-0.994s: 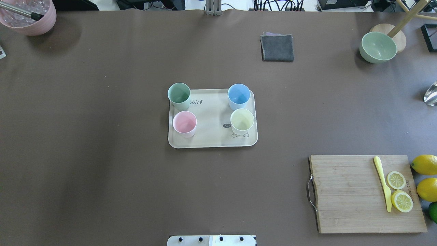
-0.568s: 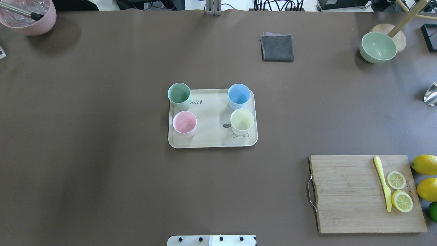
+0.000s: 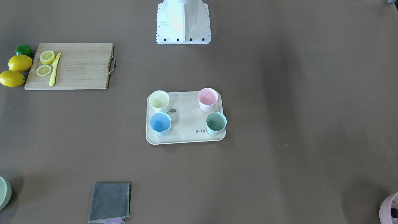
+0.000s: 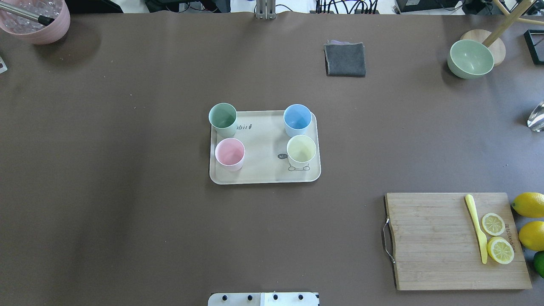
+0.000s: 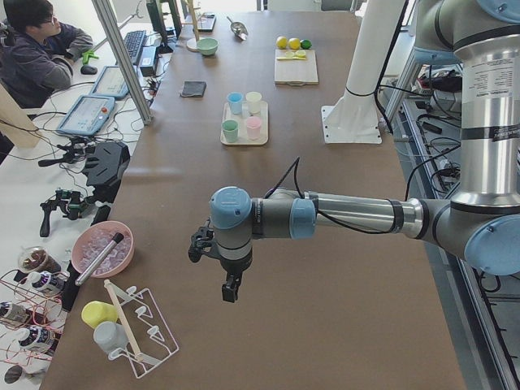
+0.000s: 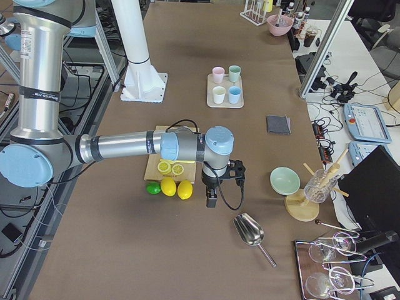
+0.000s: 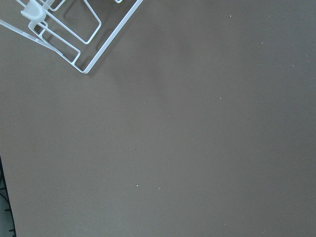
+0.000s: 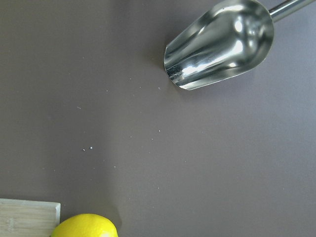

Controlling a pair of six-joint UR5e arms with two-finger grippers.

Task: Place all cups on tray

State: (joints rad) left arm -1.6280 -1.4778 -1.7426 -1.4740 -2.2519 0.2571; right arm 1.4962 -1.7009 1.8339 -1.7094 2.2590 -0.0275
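In the front-facing view, the pale yellow cup [image 3: 159, 100], pink cup [image 3: 207, 97], light blue cup [image 3: 160, 122] and mint green cup [image 3: 216, 122] are seen upright on the cream tray [image 3: 186, 121], one near each corner, mid-surface [image 3: 279, 93]. From the left end, the left hand [image 5: 230, 291] is pictured above bare surface near a wire rack [image 5: 138, 337]. From the right end, the right hand [image 6: 212, 201] is seen near the lemons [image 6: 177, 187]. Whether either is released or clenched cannot be told.

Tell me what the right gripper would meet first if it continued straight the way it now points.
The right gripper points down, so most likely the bare table, between the metal scoop and a lemon; neither seems in line.
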